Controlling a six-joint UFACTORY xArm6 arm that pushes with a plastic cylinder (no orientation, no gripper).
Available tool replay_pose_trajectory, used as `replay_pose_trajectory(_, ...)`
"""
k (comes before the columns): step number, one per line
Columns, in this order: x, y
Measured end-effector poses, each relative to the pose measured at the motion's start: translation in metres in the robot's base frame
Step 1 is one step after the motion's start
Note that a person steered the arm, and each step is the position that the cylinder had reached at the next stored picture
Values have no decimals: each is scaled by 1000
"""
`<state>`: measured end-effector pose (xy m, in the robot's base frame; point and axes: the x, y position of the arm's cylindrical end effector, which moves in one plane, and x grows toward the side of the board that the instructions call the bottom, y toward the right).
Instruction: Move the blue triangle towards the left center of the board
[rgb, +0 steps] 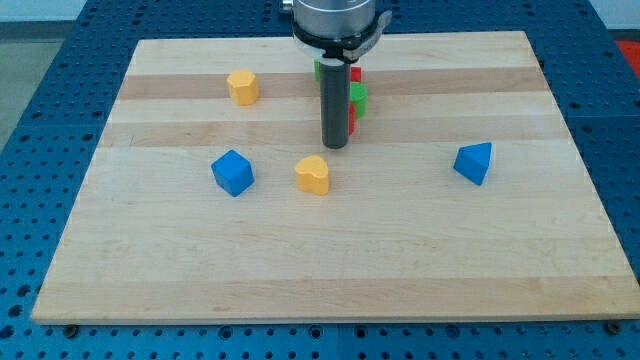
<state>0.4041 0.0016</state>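
- The wooden surface fills most of the view, a pale board lying on a blue perforated base.
- Toward the view's left, a blue cube sits a little below mid-height, apart from the other blocks.
- Above it and slightly to the right, a yellow block of roughly hexagonal shape rests near the board's top.
- To the right of the blue cube, a yellow heart-shaped block lies close to the board's middle.
- The dark rod comes down from the view's top centre; the tip meets the board just above and to the right of the yellow heart, without touching it.
- Behind the rod, a green block and a red block are partly hidden, so their shapes cannot be made out; they stand just beside the rod's right side.
- The arm carries no gripper, only the rod, so nothing is spread, pressed together or pinched.
- The blue triangle sits well to the view's right, far from the tip and from every other block, at about the same height as the blue cube.
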Motion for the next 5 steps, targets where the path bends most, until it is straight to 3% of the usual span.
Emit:
replay_pose_trajectory(2,23,24)
replay_pose_trajectory(5,11,57)
